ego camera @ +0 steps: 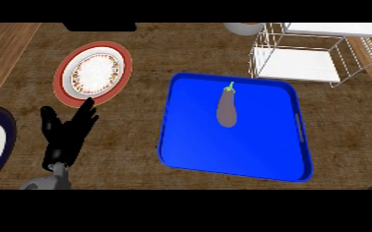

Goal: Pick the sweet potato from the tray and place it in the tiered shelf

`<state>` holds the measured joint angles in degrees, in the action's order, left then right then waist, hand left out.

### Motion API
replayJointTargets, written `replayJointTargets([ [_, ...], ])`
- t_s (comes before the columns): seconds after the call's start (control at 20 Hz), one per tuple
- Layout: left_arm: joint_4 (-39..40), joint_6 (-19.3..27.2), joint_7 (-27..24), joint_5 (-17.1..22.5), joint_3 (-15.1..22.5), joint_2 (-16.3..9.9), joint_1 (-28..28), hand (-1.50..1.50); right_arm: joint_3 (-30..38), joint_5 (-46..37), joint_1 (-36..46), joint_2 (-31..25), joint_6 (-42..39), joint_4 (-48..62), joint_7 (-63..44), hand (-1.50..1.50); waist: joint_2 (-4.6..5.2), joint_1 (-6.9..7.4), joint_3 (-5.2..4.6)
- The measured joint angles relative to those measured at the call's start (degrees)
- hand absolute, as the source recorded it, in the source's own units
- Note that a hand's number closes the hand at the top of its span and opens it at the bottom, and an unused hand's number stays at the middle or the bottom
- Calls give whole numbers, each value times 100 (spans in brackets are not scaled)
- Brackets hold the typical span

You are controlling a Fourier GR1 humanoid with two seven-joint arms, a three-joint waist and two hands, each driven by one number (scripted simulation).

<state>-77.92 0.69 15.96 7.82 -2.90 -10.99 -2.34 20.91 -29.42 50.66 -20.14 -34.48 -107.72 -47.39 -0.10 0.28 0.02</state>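
Left hand [67, 133] rests open, fingers apart, nr plate [93, 73]. Pick not begun: 1 eggplant-looking veg [228, 107] untouched on tray [190, 147]; shelf [309, 54] waits.

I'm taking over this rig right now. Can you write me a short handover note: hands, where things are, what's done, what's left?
Left hand: open, resting at the lower left, holding nothing.
Right hand: not in view.
Tray: blue, centre right. The only item on it looks like an eggplant, purple-brown with a green stem, not a sweet potato.
Shelf: white wire, behind the tray's far right corner.
Plate: far left, not part of the job.
Done: nothing.
Left: grasp, lift, place in shelf.
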Motion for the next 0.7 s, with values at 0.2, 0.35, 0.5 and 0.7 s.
replayJointTargets([
  [0.2,-66,-20,110,10,-12,-1,-21,0,243,47,541,-524,109,943,217,150,10,21,-2],
  [0.35,-154,-6,203,28,-16,31,0,0,280,-20,812,-889,285,1729,647,150,18,43,-2],
  [0.5,58,-94,38,38,-99,-5,-54,0,238,-96,961,-1128,477,2490,1128,150,26,50,1],
  [0.7,7,-134,1,22,-114,-17,-17,0,91,-138,1151,-1377,518,3283,1602,150,22,62,4],
])
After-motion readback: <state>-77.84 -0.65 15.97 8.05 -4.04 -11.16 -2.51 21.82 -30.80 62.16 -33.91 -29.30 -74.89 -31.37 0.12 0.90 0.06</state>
